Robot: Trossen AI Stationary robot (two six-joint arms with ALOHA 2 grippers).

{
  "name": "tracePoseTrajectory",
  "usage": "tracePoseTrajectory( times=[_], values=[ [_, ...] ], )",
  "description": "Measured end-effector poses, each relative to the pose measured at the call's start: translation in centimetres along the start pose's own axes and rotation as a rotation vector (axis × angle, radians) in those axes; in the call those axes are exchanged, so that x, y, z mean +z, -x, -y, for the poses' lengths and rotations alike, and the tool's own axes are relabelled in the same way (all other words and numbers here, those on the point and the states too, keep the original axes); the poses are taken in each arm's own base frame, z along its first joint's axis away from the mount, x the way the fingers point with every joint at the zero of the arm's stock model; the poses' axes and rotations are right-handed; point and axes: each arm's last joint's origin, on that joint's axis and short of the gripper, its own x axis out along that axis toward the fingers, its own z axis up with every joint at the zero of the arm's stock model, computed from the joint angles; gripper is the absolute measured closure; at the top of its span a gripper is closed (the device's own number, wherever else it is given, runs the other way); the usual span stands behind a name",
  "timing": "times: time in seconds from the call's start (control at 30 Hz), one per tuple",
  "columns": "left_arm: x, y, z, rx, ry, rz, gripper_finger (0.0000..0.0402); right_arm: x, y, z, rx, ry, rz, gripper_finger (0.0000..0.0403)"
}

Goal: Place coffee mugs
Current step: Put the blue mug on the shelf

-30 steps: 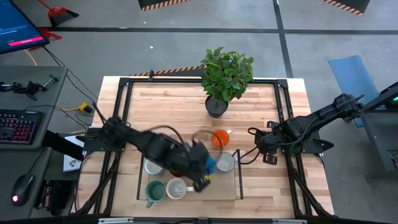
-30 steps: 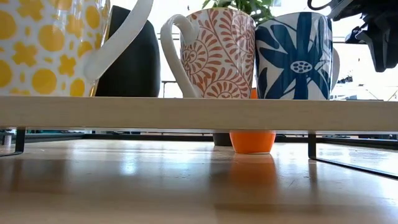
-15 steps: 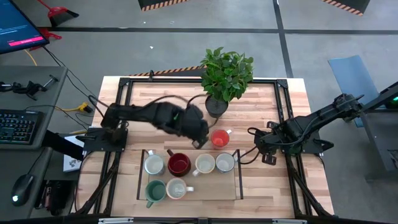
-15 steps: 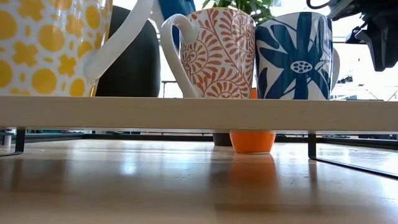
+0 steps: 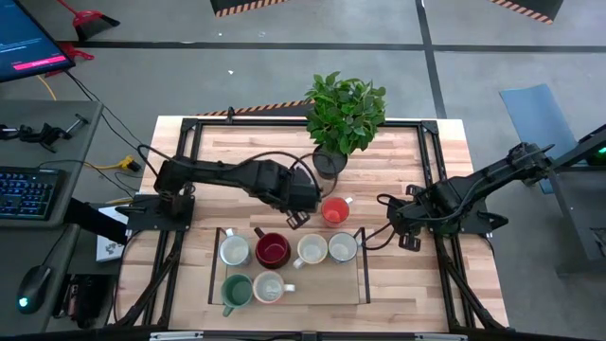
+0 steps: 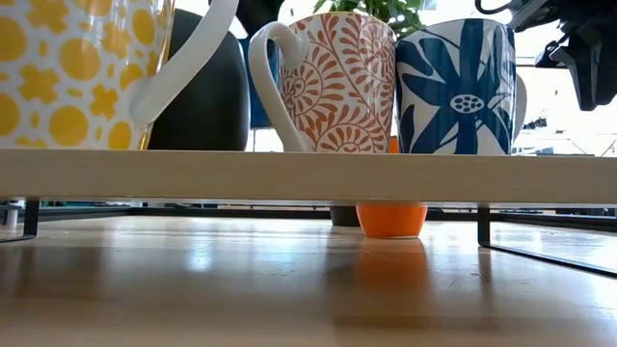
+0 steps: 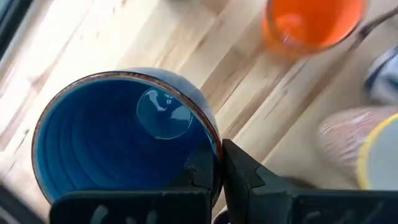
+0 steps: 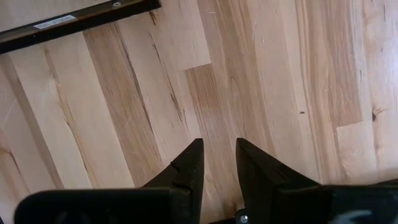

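My left gripper [image 5: 301,210] is shut on the blue mug [image 7: 118,143], just left of the orange mug [image 5: 333,210], which stands on the table beyond the tray. The arm hides the blue mug in the high view. In the low view it shows behind the patterned mugs [image 6: 258,92]. Six mugs stand on the wooden tray [image 5: 360,284]: a far row of cream [image 5: 234,251], dark red [image 5: 273,251], cream [image 5: 311,249] and white [image 5: 343,247], and a near row of teal [image 5: 235,289] and white [image 5: 270,287]. My right gripper [image 5: 402,234] waits at the table's right, fingers slightly apart over bare wood [image 8: 217,152]. My left gripper holds the blue mug by its rim [image 7: 213,140], one finger inside the cup [image 7: 200,174] and one outside [image 7: 242,174]. The fingers come from above, pointing down. The mug stays upright, mouth up, lifted off the table.
The potted plant [image 5: 331,156] stands just beyond the left gripper and the orange mug. A black frame [image 5: 431,180] edges the table. Bare wood lies left of the gripper and on the tray's near right part. The low view looks under the raised tray board [image 6: 289,175].
My left gripper has carried the blue mug from above the tray's right part toward the table's far edge, past the far row of mugs, to a spot beside the orange mug. Over the last half second the mug has come down lower.
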Motion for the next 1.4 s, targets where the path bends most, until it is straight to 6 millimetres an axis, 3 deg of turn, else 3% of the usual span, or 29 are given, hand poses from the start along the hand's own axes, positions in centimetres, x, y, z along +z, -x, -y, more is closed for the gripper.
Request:
tracePoseTrajectory(
  times=[0.2,0.4,0.87,1.4],
  values=[
    [-1.3,-3.0,0.2,0.078,-0.036,-0.105,0.0399,0.0,0.0,0.0,-0.001,-0.004,0.001,0.0331],
    [-2.6,-3.9,-0.8,0.126,-0.05,-0.141,0.0398,0.0,0.0,0.0,-0.001,-0.022,0.001,0.0331],
    [-5.4,-3.5,-3.6,-0.046,0.199,0.019,0.0397,0.4,0.0,-0.3,0.025,-0.031,0.037,0.0331],
    [-5.2,-4.6,-2.7,-0.083,0.245,0.034,0.0398,0.9,0.1,-0.7,0.067,-0.024,0.095,0.0331]
  ],
)
